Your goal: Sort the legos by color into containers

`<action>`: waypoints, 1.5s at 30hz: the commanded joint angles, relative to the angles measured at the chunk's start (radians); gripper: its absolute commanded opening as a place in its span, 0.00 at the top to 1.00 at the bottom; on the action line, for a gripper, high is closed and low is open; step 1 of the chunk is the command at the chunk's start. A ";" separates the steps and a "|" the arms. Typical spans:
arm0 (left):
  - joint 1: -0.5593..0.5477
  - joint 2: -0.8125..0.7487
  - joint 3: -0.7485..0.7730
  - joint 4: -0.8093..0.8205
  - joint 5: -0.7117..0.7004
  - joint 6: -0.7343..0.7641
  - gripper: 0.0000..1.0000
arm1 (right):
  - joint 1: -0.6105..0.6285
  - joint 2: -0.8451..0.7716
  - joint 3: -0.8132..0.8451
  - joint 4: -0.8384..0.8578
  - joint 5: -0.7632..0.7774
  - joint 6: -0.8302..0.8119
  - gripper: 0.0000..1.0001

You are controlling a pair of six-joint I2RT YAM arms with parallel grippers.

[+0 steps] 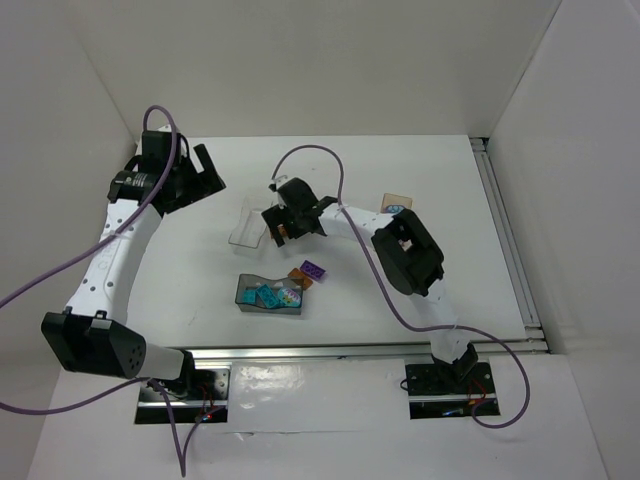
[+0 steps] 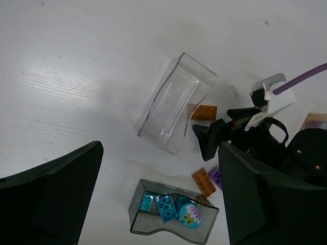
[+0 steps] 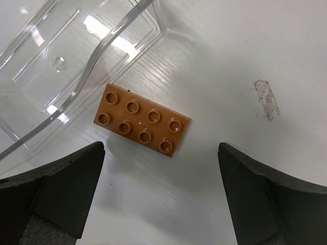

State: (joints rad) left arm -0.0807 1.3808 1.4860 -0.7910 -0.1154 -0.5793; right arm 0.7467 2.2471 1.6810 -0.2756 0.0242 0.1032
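The right fingers (image 3: 61, 189) are spread wide and empty. An orange two-by-four brick (image 3: 142, 126) lies studs up on the bench (image 3: 230, 51) just ahead of their tips, skewed to their line. Its far corner sits against the clear tray (image 3: 102, 51). Closing from here could spin the brick, or the tip nearer the tray could catch its wall and shove it. The left fingers (image 2: 51, 199), also spread and empty, hover high over the bench, well away from the smoky tray (image 2: 138, 217) of teal pieces (image 2: 166, 206). The bench is smooth, slick-looking white with one scuff (image 3: 265, 99), and white panels (image 1: 300, 60) wall it in.
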 commanded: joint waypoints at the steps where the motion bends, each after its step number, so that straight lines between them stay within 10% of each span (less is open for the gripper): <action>1: 0.006 0.004 0.010 0.022 0.014 0.012 0.00 | 0.028 0.002 -0.001 -0.003 -0.013 0.067 0.01; 15: 0.006 0.004 0.010 0.022 0.014 0.012 0.00 | 0.083 0.100 0.095 -0.063 0.276 0.357 0.02; 29: 0.006 0.023 0.010 0.032 0.025 0.012 0.00 | 0.083 -0.053 -0.058 -0.045 0.422 0.408 0.47; 45: 0.006 0.014 0.010 0.041 0.005 0.012 0.00 | 0.155 -0.198 0.030 0.000 0.413 0.300 0.47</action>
State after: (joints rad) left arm -0.0807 1.4033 1.4857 -0.7807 -0.0998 -0.5789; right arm 0.8833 2.0388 1.6154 -0.3191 0.4522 0.4461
